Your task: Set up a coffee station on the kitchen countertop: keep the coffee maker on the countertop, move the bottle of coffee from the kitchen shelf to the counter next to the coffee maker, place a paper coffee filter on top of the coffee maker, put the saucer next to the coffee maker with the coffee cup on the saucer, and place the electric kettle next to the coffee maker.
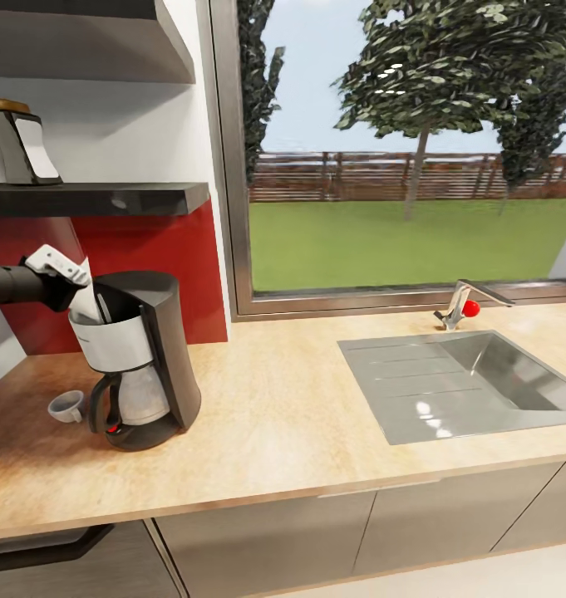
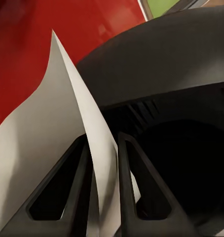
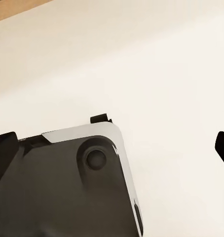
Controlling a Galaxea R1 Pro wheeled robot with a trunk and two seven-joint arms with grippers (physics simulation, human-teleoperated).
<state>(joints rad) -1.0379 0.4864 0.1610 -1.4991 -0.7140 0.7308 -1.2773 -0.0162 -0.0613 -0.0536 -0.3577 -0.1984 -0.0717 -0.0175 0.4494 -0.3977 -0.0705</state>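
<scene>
From the head camera, the coffee maker [image 1: 141, 361] stands upright at the left of the light wood counter [image 1: 299, 415], in front of a red wall panel [image 1: 141, 249], its glass carafe seated in its base. The left arm reaches in from the left edge, and its left pincer [image 1: 81, 292] is at the machine's open top, pinching the paper coffee filter [image 1: 86, 306], which stands tilted at the top rim of the machine. Just to the left of the carafe a small coffee cup [image 1: 66, 406] stands on the counter, upright with its mouth showing. Above, on the black kitchen shelf [image 1: 108, 198], the bottle of coffee [image 1: 18, 143] stands with its white label facing out. To the right a steel sink [image 1: 465, 386] is set into the counter under a window, with a faucet [image 1: 464, 303] behind it. In the left wrist view, the two black fingers [image 2: 129, 192] sit narrow with the white filter [image 2: 57, 148] passing between them, and the dark rounded top of the coffee maker [image 2: 171, 64] lies just beyond. In the right wrist view, the right pincer's [image 3: 114, 153] dark fingertips show at opposite edges, spread wide with nothing between them, over a pale floor and a part of the robot's dark base [image 3: 62, 187].
</scene>
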